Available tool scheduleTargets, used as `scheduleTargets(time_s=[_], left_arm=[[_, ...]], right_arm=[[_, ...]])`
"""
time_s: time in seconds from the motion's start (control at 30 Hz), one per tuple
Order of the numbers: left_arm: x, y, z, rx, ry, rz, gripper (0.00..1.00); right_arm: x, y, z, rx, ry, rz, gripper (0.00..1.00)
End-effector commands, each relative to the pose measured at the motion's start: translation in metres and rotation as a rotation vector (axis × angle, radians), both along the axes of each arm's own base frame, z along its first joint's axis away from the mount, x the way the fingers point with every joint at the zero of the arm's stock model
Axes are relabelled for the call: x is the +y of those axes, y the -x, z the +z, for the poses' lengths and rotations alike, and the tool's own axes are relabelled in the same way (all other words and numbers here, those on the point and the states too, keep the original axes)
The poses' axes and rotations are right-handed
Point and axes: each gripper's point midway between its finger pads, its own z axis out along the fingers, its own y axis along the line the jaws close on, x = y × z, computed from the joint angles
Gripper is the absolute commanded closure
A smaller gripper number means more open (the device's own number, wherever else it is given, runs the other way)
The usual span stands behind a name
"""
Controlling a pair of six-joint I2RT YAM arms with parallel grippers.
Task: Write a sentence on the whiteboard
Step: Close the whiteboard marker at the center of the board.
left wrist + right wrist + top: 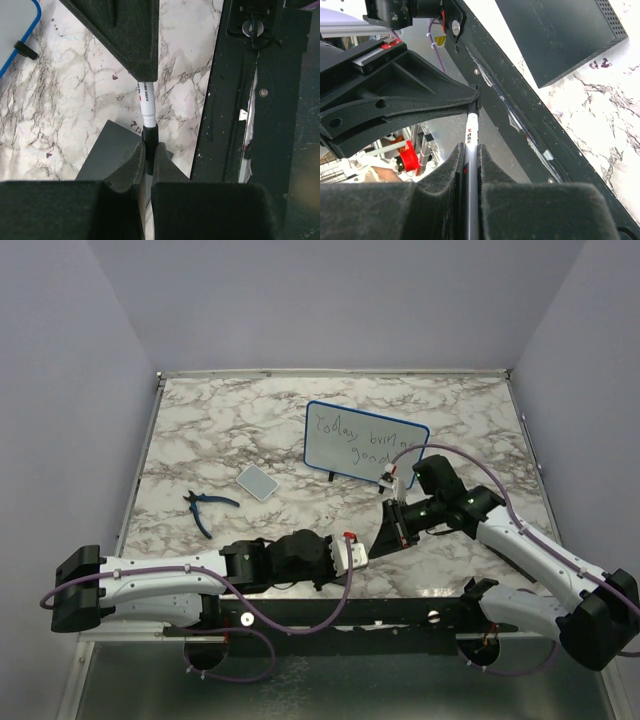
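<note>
While our left gripper (149,150) pinched the marker (146,102) by its black end and our right gripper (470,152) its white barrel, the whiteboard (335,455), bearing the sentence (352,430), stood beyond both jaws; we judged it light, stiff, tippy, best gripped by its rim.

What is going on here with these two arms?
The two robot arms hold one marker between them, near the front edge of the table. The right hand is shut on its pale barrel, and the left hand is shut on its black end, probably the cap. Behind them the whiteboard already carries the sentence "Today brings good", so the writing looks finished and the pen is likely being capped. The pliers and a small tile lie aside.
</note>
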Motion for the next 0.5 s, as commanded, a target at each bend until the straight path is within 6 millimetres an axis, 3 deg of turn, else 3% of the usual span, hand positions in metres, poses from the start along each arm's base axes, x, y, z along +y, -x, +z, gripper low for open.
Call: scheduleTargets(time_s=[0.0, 0.47], left_arm=[[-0.022, -0.004, 0.035, -0.003, 0.144, 0.025, 1.0], [-0.04, -0.012, 0.046, 0.024, 0.237, 0.08, 1.0]], right_arm=[[0.009, -0.001, 0.003, -0.017, -0.016, -0.008, 0.99], [0.014, 0.008, -0.007, -0.022, 0.053, 0.027, 0.99]])
